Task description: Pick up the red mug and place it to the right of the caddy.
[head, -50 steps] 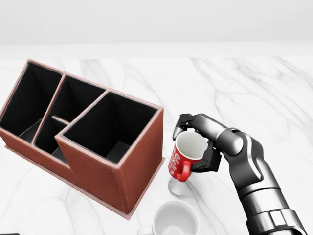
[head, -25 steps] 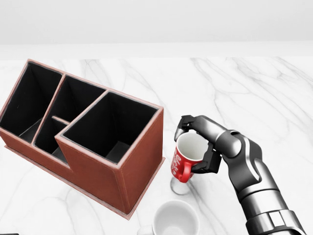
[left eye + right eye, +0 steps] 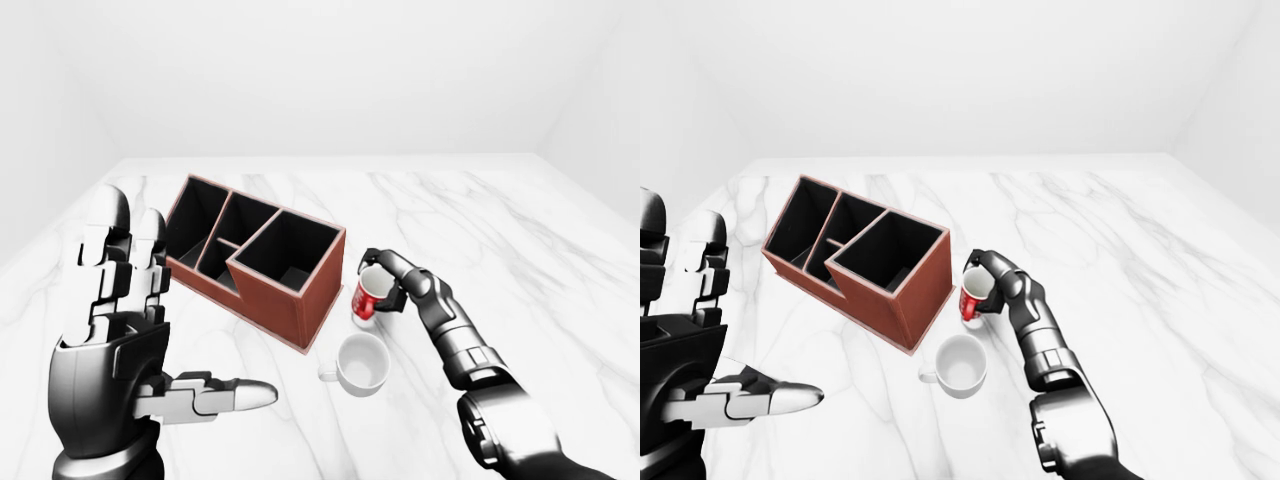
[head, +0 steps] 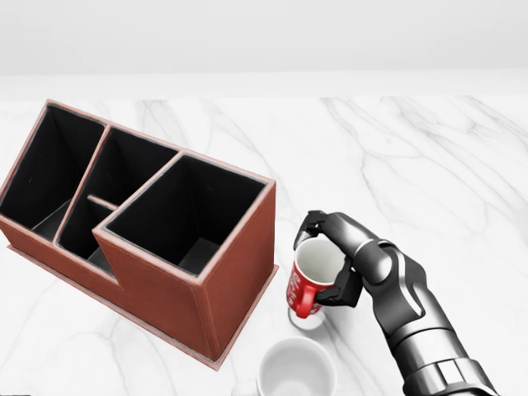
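The right hand [image 4: 330, 256] pinches the red mug [image 4: 313, 276] just right of the caddy [image 4: 140, 223]. The left hand [image 3: 115, 330] is spread, well apart. A white mug [image 4: 295, 370] sits below.

The right robot hand [image 3: 987, 283] grips the red mug [image 3: 973, 296] just right of the brown caddy [image 3: 862, 259] on the marble surface [image 3: 1160, 260]. A white mug [image 3: 958, 365] sits below. The left robot hand [image 3: 690, 340] is raised, fingers spread.
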